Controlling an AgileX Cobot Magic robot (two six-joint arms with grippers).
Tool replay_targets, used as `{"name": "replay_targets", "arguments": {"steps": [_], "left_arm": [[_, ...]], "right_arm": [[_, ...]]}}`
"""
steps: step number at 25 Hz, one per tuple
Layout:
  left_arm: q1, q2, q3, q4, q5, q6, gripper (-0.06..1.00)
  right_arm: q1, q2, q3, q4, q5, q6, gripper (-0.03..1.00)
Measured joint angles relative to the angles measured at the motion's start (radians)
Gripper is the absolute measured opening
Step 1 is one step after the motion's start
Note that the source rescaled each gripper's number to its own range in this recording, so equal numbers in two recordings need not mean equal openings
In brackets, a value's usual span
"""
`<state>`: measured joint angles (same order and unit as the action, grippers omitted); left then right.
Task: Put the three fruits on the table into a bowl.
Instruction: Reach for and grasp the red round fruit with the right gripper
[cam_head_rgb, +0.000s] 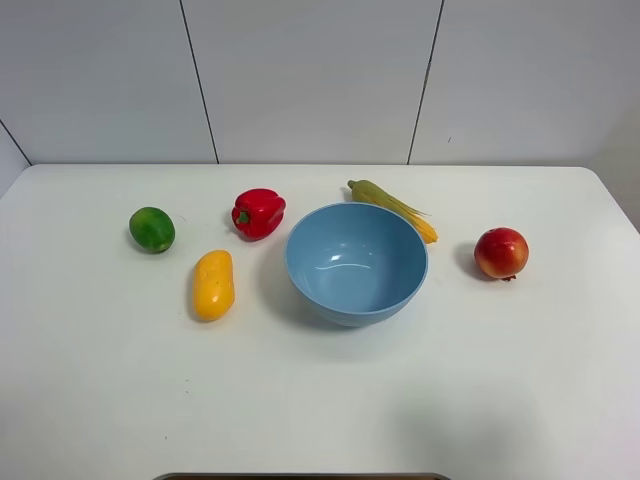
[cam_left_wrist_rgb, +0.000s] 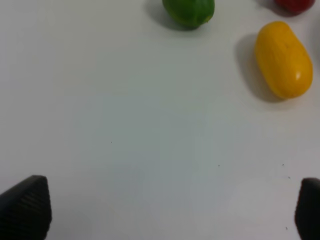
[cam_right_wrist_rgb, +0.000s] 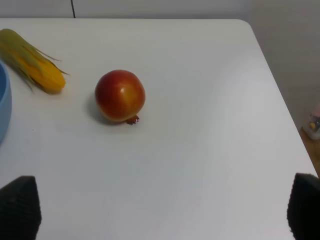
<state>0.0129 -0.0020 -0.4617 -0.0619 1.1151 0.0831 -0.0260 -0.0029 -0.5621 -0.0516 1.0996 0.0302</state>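
Fruit is lying loose around the large, deep, round light-blue plastic bowl (cam_head_rgb: 350, 312), which is sitting empty at the middle of the plain white tabletop (cam_head_rgb: 320, 400), seemingly so that either arm can be reaching it. Taking the bowl as the clock's centre in the high view, the oblong smooth yellow mango (cam_head_rgb: 213, 285) is resting at nine o'clock, the round dark green lime-like fruit (cam_head_rgb: 152, 229) farther out near ten, and the round red-orange pomegranate-like fruit (cam_head_rgb: 501, 253) at three. The glossy red bell pepper (cam_head_rgb: 258, 212) at eleven and the slim yellow corn cob in green husk (cam_head_rgb: 395, 208) at one are probably serving as distractors. The left gripper (cam_left_wrist_rgb: 167, 209) is hovering with jaws spread wide, holding nothing, near the mango and lime. The right gripper (cam_right_wrist_rgb: 161, 207) is likewise gaping empty, facing the pomegranate. No brand, label or writing is showing anywhere.
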Motion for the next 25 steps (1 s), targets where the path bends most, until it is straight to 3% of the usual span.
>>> {"name": "replay_targets", "arguments": {"steps": [25], "left_arm": [[0.000,0.000,0.000,0.000,0.001,0.000,1.00]], "right_arm": [[0.000,0.000,0.000,0.000,0.000,0.000,1.00]]}}
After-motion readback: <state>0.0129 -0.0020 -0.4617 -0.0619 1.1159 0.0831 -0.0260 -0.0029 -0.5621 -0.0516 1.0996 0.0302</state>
